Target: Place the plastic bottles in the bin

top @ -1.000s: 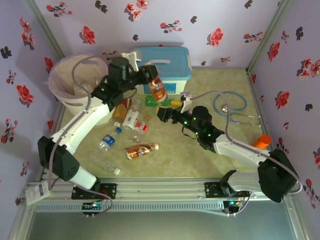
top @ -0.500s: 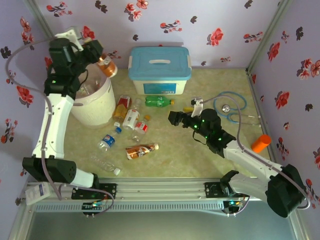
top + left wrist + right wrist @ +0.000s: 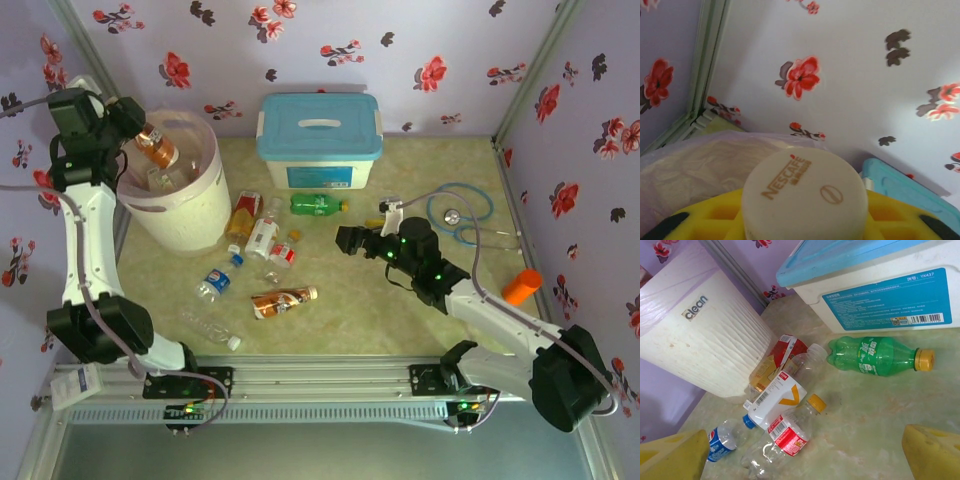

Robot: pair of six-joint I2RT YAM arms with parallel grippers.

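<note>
Left gripper (image 3: pixel 137 134) clamps a light, likely slick bottle (image 3: pixel 156 148) near its cap over the ten-o'clock bin (image 3: pixel 195 215); right gripper (image 3: pixel 346 240) gapes empty.

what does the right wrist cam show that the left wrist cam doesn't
Right wrist, not left wrist: the green bottle lying in front of the box, a heap of bottles on the table beside the bin, and the bin's "clean" label. Left wrist, not right wrist: the cap of the Nescafe bottle, clamped between the left fingers. Both: the bin with its liner, the box's blue lid, and the flowered wall.
</note>
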